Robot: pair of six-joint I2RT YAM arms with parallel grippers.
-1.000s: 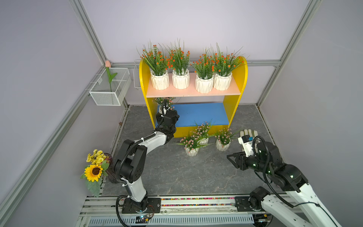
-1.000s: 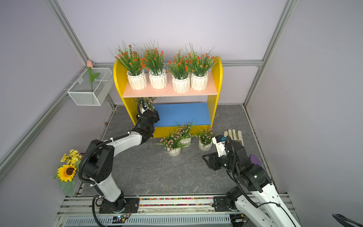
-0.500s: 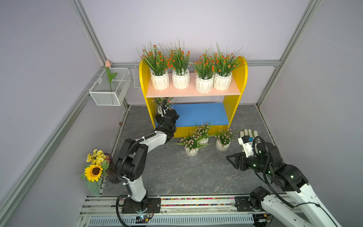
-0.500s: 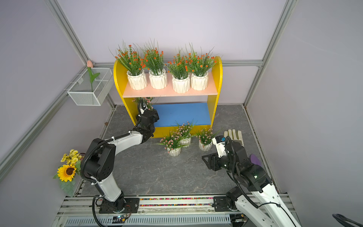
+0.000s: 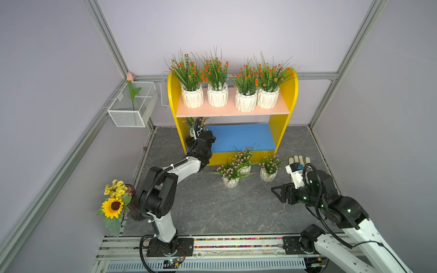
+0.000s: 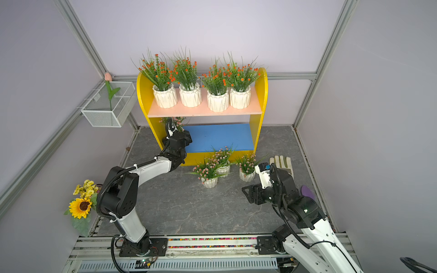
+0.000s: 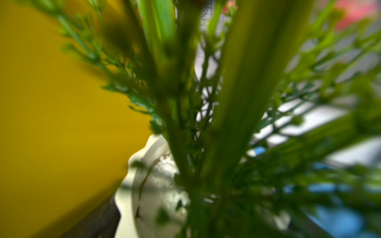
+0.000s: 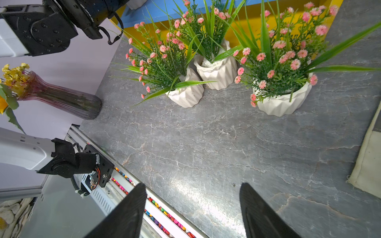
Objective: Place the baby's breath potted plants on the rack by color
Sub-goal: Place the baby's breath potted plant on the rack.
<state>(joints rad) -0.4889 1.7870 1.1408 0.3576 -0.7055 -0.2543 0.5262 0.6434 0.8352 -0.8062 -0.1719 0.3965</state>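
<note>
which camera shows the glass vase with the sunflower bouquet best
The right wrist view: the ribbed purple-tinted glass vase shows nearly whole, neck to base. In the top left view much of it shows beside the sunflower and yellow flower bouquet; in the top right view the left arm hides most of it. The left wrist view does not show it.

Bright, even light; left wrist view blurred, mild glare on tabletop (image 8: 191,185).

Lilac walls (image 5: 236,28), grey marbled floor (image 5: 212,208)
</note>
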